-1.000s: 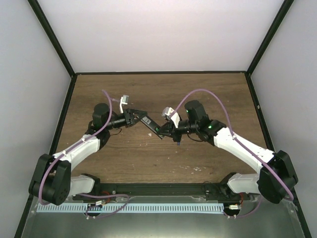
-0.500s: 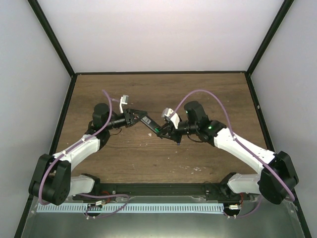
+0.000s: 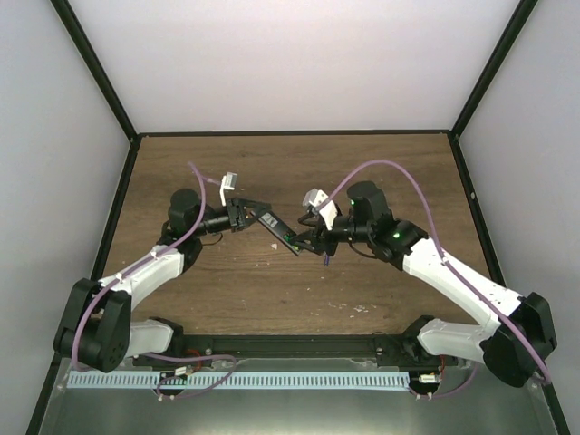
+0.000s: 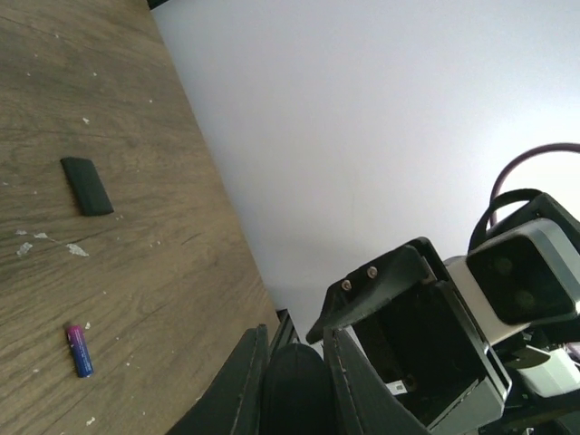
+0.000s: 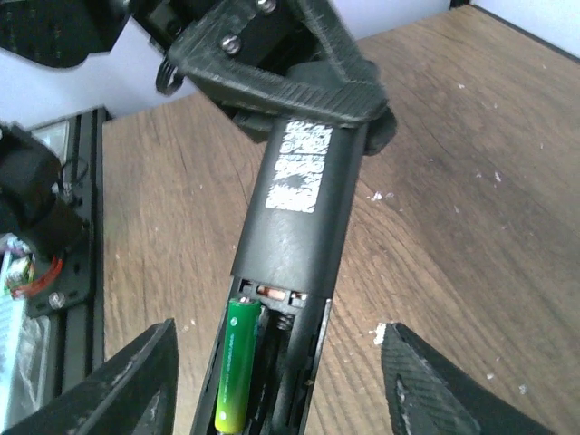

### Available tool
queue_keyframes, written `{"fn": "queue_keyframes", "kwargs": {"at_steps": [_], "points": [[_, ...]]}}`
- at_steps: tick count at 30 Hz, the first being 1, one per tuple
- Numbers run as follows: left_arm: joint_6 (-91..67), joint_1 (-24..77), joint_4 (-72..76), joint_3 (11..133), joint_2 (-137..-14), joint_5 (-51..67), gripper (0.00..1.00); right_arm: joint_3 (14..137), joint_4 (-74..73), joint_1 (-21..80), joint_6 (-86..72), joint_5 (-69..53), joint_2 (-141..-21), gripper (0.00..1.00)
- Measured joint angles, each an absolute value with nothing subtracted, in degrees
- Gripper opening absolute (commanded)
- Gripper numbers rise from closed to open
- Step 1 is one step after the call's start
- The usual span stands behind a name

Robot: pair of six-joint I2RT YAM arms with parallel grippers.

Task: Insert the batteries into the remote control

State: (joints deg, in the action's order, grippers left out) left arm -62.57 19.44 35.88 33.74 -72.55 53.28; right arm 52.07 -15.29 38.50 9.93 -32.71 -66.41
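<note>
Now L gripper (image 3: 246,216) pinches remote control (image 3: 279,231) at its far end; R gripper (image 3: 309,241) at remote's 4 o'clock, fingers spread; green battery (image 5: 234,362) sits in compartment; blue-purple battery (image 4: 79,350) lies on table (image 3: 227,290), 6 o'clock of black cover (image 4: 87,186).

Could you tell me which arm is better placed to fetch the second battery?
Probably right. The right gripper stands open and empty by the remote, whose bay holds the green battery. The left gripper is shut on the remote, so it cannot leave. The blue battery lies on the table.
</note>
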Motion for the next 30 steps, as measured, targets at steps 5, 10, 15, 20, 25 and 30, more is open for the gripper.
{"fn": "queue_keyframes", "kwargs": {"at_steps": [5,10,15,20,25,30], "points": [[-63.09,19.44,37.98,33.74,-73.12,54.74,0.0,52.97,-15.16,38.48,6.59,-31.73,-66.61,0.65],[-62.98,19.44,38.3,33.74,-73.1,56.23,0.0,59.68,-18.04,38.26,1.72,-33.23,-70.06,0.67],[-62.57,19.44,38.06,33.76,-72.58,57.67,0.0,64.55,-22.72,37.08,-3.9,-38.46,-73.1,0.69],[-62.3,19.44,38.06,34.26,-71.77,58.89,0.0,65.08,-27.35,35.7,-8.64,-43.9,-75.66,0.69],[-62.19,19.44,38.06,34.41,-71.57,59.72,0.0,65.08,-30.87,34.76,-11.53,-48.77,-77.97,0.68],[-62.13,19.44,38.06,34.52,-71.57,60.4,0.0,65.08,-31.38,34.35,-14.2,-53.78,-78.91,0.68]]}}
